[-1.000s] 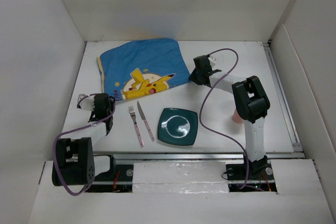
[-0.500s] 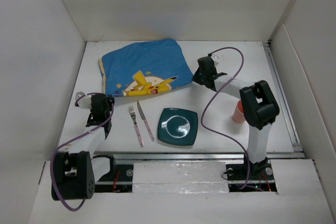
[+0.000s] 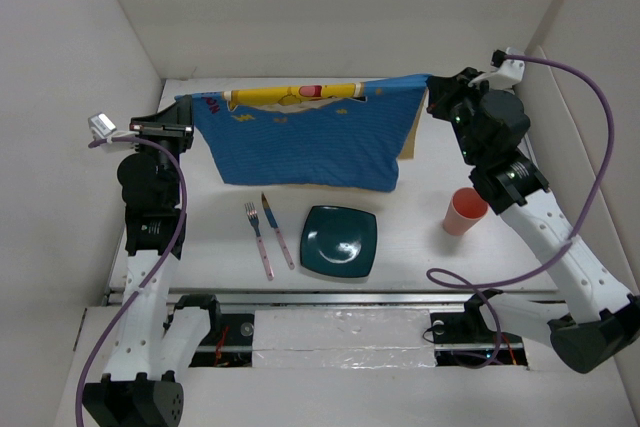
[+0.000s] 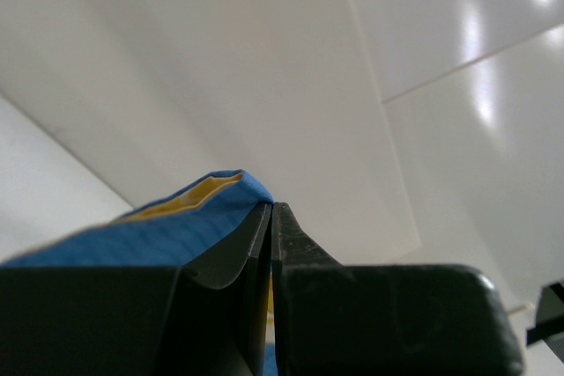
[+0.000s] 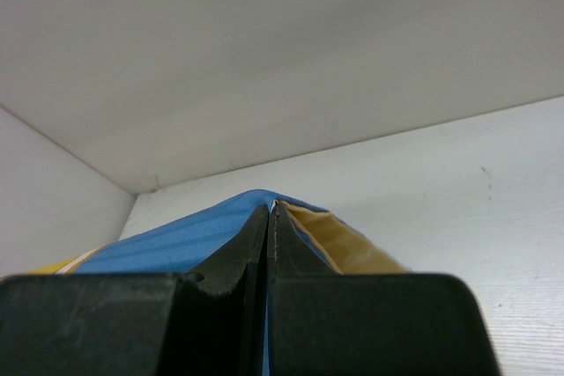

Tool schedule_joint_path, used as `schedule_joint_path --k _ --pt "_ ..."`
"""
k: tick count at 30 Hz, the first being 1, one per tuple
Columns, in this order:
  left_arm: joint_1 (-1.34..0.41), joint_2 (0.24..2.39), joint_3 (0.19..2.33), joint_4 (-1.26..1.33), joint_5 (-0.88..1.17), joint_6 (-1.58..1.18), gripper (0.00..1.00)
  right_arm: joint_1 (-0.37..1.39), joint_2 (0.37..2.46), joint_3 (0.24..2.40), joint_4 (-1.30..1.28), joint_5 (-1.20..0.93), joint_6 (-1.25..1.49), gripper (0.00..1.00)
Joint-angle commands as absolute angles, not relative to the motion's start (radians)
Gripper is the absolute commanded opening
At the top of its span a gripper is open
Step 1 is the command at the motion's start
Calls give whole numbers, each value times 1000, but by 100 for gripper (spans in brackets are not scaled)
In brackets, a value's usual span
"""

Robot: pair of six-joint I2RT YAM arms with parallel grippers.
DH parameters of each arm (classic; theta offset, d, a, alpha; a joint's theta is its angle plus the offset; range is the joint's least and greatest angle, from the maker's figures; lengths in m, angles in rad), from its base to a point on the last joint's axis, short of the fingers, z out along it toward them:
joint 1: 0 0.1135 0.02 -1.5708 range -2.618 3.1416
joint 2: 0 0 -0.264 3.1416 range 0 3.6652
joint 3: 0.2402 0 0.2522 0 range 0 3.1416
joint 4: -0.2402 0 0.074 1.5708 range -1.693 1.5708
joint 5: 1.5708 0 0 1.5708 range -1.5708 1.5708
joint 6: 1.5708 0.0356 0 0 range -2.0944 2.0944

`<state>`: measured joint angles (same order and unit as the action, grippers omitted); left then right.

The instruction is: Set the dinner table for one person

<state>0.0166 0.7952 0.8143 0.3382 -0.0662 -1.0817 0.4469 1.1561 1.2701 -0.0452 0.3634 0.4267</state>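
While each arm pinches one upper corner, the blue cloth placemat with yellow trim (image 3: 300, 147) hangs as a spread sheet in the air beyond the dark green square plate (image 3: 340, 240). The left gripper (image 3: 172, 130), up and to the left of the plate, has its jaws pressed flat together on the cloth, and its wrist view shows blue fabric with a yellow edge coming out between them. The right gripper (image 3: 438, 97), up and to the right of the plate, is clamped the same way on the other corner. Holding the corners well apart probably serves to keep the cloth unfolded, so it can be laid down flat.

The large white matte dinner table (image 3: 420, 262) lies beneath the plate and reaches to the white walls beyond it. Whether the placemat's lower edge touches the table cannot be told. A pink-handled metal fork (image 3: 258, 237) and a matching knife (image 3: 278, 232) lie side by side just left of the plate. A salmon plastic cup (image 3: 464, 211) stands well to the plate's right. If the cloth is meant to go under the setting, it could drag the cutlery on its way down.
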Motion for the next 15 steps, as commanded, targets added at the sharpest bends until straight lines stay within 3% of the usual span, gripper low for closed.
schedule_joint_path --k 1,5,10,15 --pt "18 782 871 330 -31 -1046 0 442 1114 1285 -142 462 336 0" --pt "-18 836 874 366 -17 -1028 0 390 1143 1307 -144 413 324 0" --pt "-18 998 905 433 49 -1017 0 316 1346 1422 -138 309 311 0" --pt "-18 1227 1088 436 63 -1012 0 258 1541 1613 -136 163 318 0"
